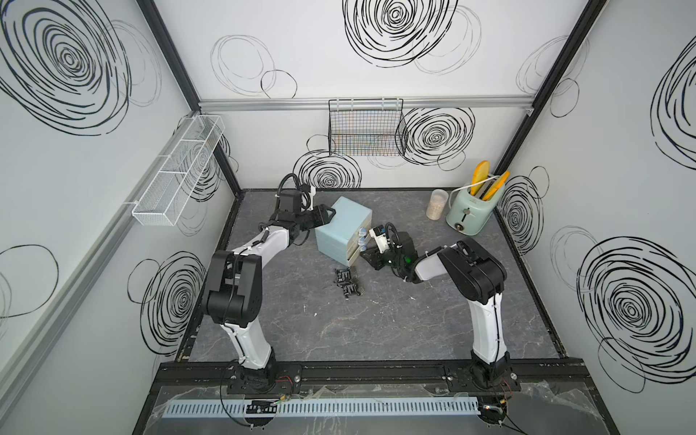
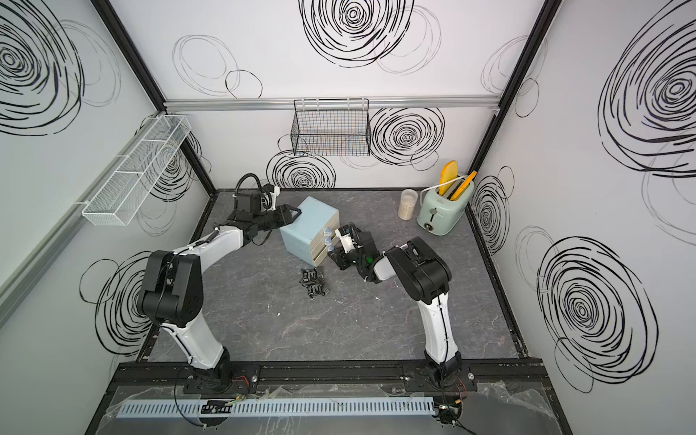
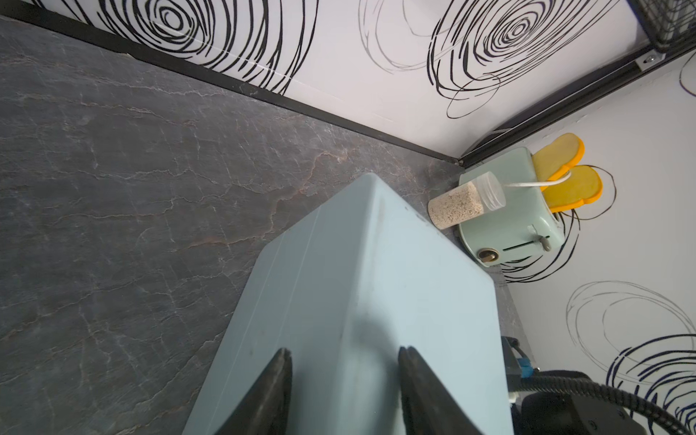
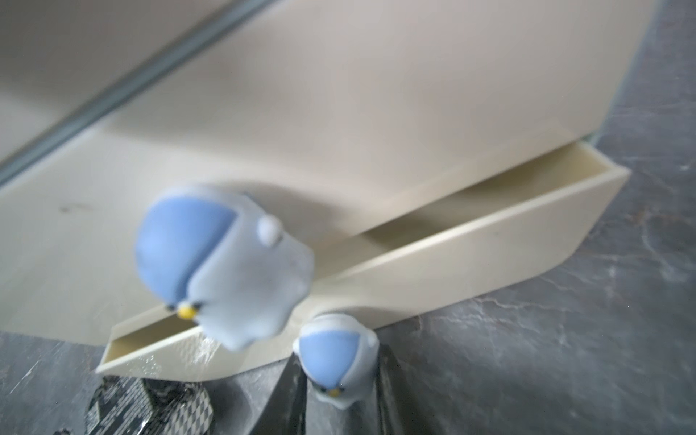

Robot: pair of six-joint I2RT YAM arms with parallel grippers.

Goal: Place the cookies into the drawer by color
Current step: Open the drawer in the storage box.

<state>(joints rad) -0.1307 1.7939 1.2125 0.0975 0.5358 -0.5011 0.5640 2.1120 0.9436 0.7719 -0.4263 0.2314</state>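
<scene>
Right wrist: R fingers (image 4: 290,395) clamp bluish round knob (image 4: 335,346), btm cream drawer (image 4: 470,256) barely out. L fingers (image 3: 271,395) spread on pale-blue cabinet (image 3: 376,282). Black foil cookie packets (image 1: 347,282) mid-frame on bench (image 1: 376,320), unsorted.

No text, number, brand mark or sign is legible in any view. The black cookies (image 1: 348,282), lying on the table near the cabinet front, carry a white geometric print (image 4: 150,406); it is too small in both top views and too blurred in the right wrist view to read. The toaster (image 1: 469,212) front shows no readable marking.
</scene>
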